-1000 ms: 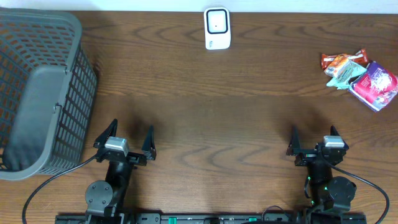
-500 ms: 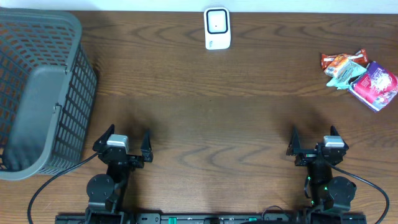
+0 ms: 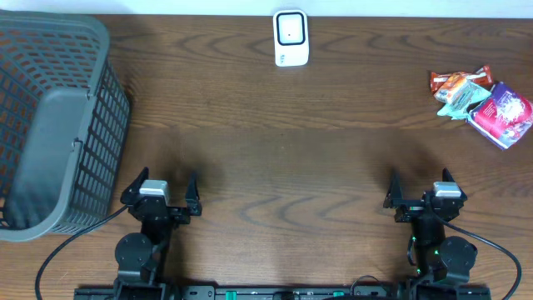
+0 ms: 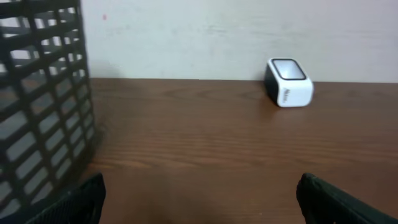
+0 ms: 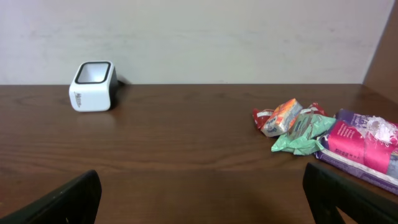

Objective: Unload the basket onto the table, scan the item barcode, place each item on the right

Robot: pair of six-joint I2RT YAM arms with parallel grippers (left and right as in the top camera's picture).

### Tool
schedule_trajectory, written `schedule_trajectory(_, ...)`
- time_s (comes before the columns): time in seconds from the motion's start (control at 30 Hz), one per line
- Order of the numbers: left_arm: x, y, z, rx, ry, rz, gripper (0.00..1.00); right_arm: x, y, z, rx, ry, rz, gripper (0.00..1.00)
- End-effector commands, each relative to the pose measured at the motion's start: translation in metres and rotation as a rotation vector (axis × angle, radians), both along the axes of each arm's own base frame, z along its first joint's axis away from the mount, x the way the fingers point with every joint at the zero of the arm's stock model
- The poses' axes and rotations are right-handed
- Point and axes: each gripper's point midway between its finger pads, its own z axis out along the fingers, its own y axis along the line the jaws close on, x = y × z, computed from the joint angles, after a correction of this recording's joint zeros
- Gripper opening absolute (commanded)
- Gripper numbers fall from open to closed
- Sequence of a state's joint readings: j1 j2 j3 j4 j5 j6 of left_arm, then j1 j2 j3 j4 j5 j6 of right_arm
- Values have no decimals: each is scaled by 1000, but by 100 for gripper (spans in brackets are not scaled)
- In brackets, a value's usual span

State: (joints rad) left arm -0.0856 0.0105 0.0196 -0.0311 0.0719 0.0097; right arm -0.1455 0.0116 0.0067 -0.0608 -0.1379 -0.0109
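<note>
I see the snack packets (image 3: pixel 481 100) heaped at the table's (image 3: pixel 333 150) far right, barcode too small to make out. White scanner (image 3: pixel 291 37) far centre, well apart. Right gripper (image 3: pixel 420 185) and left gripper (image 3: pixel 164 185) at near edge, jaws spread, empty. Grey basket (image 3: pixel 50 125) left

No legible txt anywhere. Small grey logo on side of white scanner (image 5: pixel 93 86): too blurred to read in either wrist view. Print on pink pkt (image 5: pixel 360 148), orange pkt (image 5: pixel 281 117), green pkt (image 5: pixel 303 132): too small, unreadable.
</note>
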Motion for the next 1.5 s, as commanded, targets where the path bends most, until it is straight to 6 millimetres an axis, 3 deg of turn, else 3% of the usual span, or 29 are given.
schedule_trajectory(0.0, 0, 11, -16, 31, 48, 55, 98, 0, -3, 0, 10, -1, -11, 99)
schedule_trajectory(0.33, 0, 19, -17, 40, 51, 90, 98, 0, -3, 0, 10, -1, -11, 99)
schedule_trajectory(1.47, 0, 17, -16, 38, 49, 84, 98, 0, -3, 0, 10, -1, -11, 99)
